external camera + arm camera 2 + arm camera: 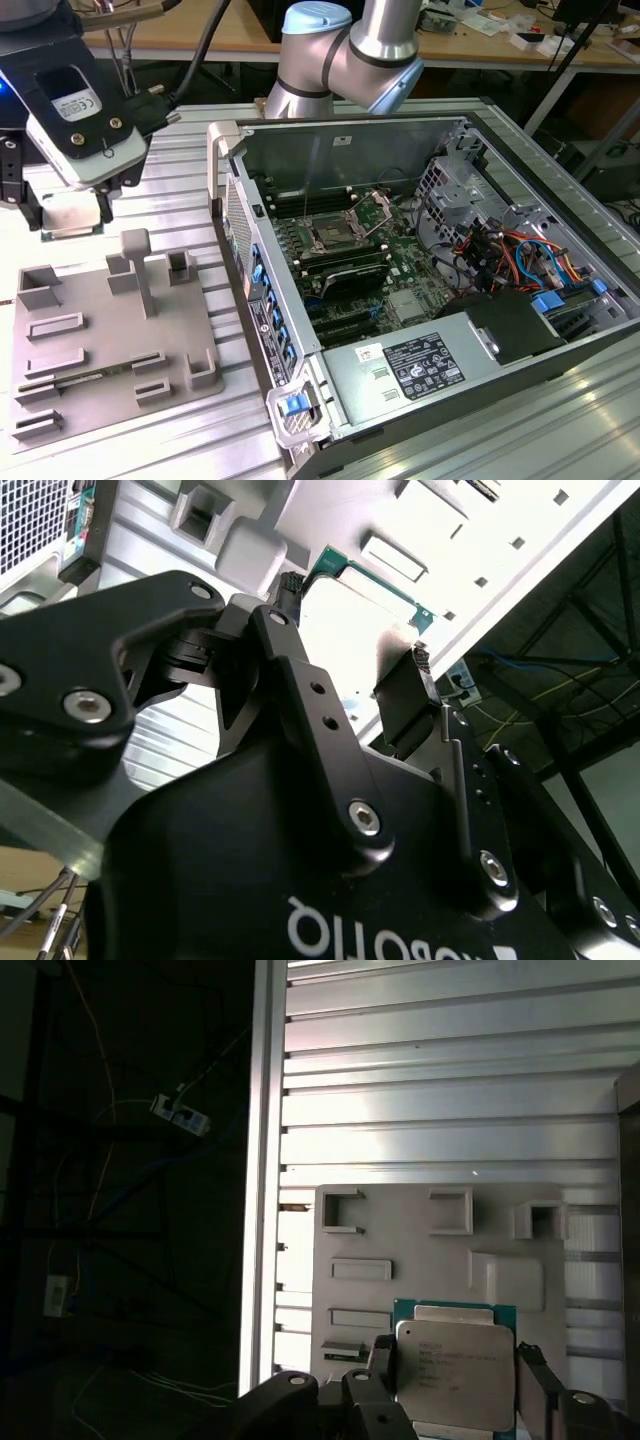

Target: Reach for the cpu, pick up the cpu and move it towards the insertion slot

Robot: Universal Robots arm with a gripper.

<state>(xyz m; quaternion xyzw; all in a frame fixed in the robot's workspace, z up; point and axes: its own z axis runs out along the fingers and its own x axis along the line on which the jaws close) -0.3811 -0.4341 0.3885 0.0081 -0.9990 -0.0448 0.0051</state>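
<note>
My gripper is at the exterior view's far left, beyond the far end of the grey tray. It is shut on the cpu, a pale silvery square with a green rim. In the first wrist view the cpu sits between the two black fingers, held well above the tray. In the second wrist view the fingers close on its bright plate with the green edge. The insertion slot is a dark square socket with a metal frame on the motherboard, well off to the exterior view's right.
The open computer case lies on the slatted metal table, its near wall standing between tray and motherboard. Long black memory slots, a cable bundle and a black cover are inside. The arm's base rises behind the case.
</note>
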